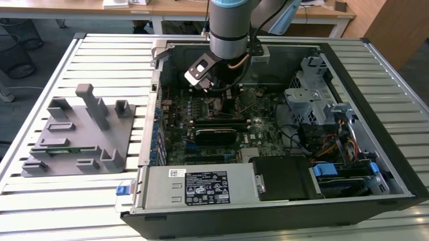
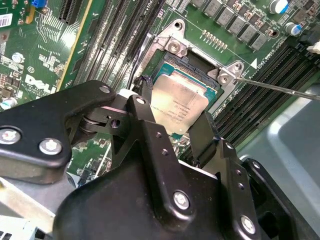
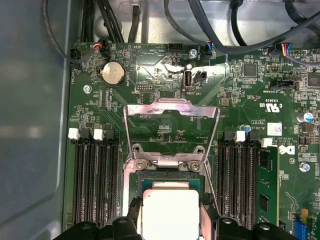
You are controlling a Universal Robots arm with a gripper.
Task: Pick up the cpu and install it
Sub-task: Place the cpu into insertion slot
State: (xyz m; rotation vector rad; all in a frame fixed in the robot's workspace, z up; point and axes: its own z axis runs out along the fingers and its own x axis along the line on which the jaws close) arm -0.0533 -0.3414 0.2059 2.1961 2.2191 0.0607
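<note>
Over the slatted table the arm reaches straight down into the open computer case, which takes up the middle and the exterior view's right side of the tabletop. Inside lies the green motherboard, and right at its socket is the gripper. The black fingers are pressed against opposite edges of the cpu, clamped on it. The silver-topped chip sits squarely over the socket opening, though I cannot tell whether it rests in it or hangs just above.

The load plate is swung up and open behind the socket, and the thin wire lever sticks out to one side, clear of the chip. Banks of dark memory slots flank the socket. A coin cell sits further up the board, with black cables draped along the case wall.

At the case's near edge lies the grey power supply, with a metal drive cage toward the far corner on the exterior view's right.

At the table's edge on the exterior view's left, a grey fixture holds a green memory stick.
</note>
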